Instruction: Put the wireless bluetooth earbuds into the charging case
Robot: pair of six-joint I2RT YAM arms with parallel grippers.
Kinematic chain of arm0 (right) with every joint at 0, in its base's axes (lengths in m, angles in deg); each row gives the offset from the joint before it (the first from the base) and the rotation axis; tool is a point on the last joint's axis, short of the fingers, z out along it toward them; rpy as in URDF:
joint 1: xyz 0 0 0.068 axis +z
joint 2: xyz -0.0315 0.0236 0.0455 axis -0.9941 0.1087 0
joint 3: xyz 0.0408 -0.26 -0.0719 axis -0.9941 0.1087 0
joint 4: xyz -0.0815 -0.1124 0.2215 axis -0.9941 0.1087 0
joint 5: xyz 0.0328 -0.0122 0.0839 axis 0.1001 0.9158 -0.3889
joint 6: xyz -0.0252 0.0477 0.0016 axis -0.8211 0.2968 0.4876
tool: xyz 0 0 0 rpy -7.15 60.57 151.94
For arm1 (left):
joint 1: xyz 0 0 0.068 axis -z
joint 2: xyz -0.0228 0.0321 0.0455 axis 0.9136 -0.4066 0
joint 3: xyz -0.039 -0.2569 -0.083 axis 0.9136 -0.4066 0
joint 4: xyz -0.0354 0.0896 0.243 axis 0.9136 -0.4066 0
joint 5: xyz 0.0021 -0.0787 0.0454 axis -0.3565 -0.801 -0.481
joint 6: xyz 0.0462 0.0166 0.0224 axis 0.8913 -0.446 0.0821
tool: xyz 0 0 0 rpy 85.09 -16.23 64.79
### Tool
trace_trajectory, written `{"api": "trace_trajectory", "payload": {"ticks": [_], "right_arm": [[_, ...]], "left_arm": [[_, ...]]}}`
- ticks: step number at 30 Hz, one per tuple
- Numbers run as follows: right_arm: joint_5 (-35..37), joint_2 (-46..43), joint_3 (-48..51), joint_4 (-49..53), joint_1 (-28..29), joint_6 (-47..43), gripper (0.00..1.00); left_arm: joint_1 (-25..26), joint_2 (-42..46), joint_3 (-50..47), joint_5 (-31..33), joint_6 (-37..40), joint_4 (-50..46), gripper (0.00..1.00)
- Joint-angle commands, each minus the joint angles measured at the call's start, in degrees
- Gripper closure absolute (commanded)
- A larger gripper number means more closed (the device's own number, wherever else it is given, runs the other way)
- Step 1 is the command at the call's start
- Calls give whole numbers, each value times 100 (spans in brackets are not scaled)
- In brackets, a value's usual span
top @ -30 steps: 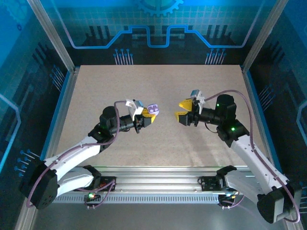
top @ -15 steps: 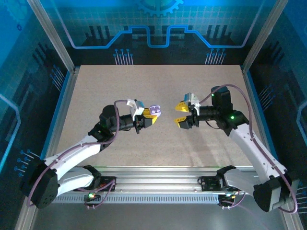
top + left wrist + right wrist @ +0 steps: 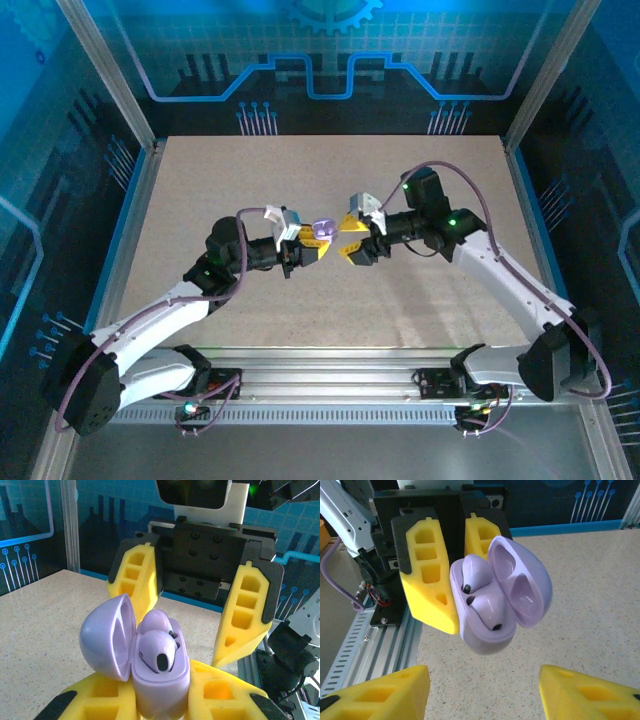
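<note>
Here the lavender case [image 3: 161,692] is held clamped in the left pincer [image 3: 303,250] above the desk [image 3: 200,180], with its lid [image 3: 106,639] open and both earbuds [image 3: 159,652] apparently seated. Its mouth faces up and its long axis is pointed at the parted right pincer [image 3: 352,241] just beside it. Probably only a gentle closing of the lid is left.

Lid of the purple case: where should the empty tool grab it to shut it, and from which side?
Probably the lid's free top edge, one finger on its domed back, one in its hollow, coming from the end away from the left tool. That tool pinches the case, so only the lid, leaning out, is free. The open right tool faces that end.
</note>
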Motion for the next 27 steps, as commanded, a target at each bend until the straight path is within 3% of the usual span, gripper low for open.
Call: {"api": "trace_trajectory", "payload": {"ticks": [1,11,23,27], "right_arm": [[-110,248,-351,287,157,-259,41],[-498,411,-693,578,309,-645,46],[-745,-330,-353,317,8,-626,50],[-380,-556,-164,255,-66,-640,52]], "left_arm": [[15,92,187,-201,151,13,95],[11,112,189,-206,226,-163,94],[15,80,135,-145,209,-245,94],[9,75,121,-203,157,-159,94]]}}
